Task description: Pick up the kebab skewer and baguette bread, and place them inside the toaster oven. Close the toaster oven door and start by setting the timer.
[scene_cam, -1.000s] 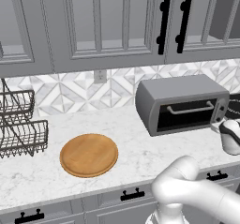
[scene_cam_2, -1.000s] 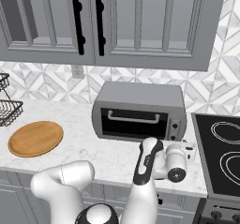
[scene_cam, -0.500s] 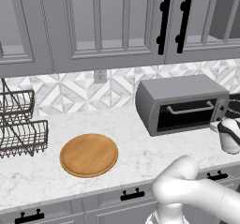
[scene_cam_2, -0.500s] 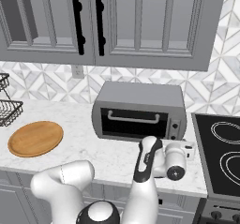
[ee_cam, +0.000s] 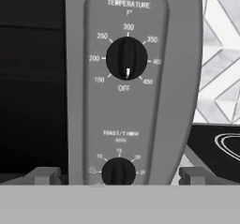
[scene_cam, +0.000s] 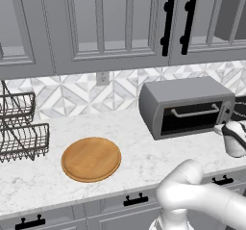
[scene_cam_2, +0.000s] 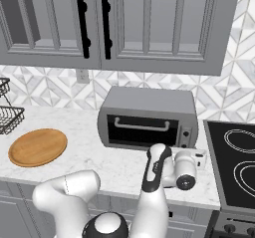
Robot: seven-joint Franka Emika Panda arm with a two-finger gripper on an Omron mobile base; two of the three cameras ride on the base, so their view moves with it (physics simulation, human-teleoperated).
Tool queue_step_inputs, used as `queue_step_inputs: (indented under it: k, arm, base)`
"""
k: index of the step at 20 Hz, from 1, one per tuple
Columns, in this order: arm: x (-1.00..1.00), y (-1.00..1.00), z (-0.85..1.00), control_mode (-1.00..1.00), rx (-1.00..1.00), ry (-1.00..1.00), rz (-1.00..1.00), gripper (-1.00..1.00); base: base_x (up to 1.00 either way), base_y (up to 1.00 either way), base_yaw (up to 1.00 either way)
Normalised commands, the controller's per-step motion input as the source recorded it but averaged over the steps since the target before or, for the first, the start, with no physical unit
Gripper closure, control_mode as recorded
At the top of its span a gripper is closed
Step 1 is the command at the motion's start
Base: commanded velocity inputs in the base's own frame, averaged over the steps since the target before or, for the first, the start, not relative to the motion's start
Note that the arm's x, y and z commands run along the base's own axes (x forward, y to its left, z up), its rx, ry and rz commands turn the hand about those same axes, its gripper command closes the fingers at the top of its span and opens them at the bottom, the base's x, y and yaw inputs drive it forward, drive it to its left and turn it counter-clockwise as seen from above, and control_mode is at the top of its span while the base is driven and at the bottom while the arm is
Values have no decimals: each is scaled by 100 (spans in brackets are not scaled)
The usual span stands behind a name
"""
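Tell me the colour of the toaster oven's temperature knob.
Black, with a white pointer mark; the temperature knob shows best in the hand view.

Arm [scene_cam_2: 152, 175] barely shifted, hand eased slightly toward toaster oven [scene_cam_2: 148, 117]

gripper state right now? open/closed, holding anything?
Gripper: open, holding nothing, facing the toaster oven knob panel, lined up with the timer knob.

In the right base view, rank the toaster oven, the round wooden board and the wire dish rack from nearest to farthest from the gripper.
1. toaster oven: just behind the gripper, which faces its knob panel.
2. round wooden board: on the counter, well to the left.
3. wire dish rack: at the far left edge.
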Motion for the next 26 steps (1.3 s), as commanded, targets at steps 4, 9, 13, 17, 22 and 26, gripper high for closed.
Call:
queue_step_inputs:
  k: [4, 9, 13, 17, 22, 26]
  arm:
    - [19, 0, 0, -100, 0, 0, 0, -100]
    - [0, 0, 0, -100, 0, 0, 1, -100]
    - [-5, 0, 0, -100, 0, 0, 0, -100]
    - [-16, 0, -1, -100, 0, 0, 0, -100]
    - [-3, 0, 0, -100, 0, 0, 0, -100]
    - [6, 0, 0, -100, 0, 0, 0, -100]
  base:
    - [0, 0, 0]
    - [0, 0, 0]
    - [0, 0, 0]
    - [0, 0, 0]
    - [0, 0, 0]
    - [0, 0, 0]
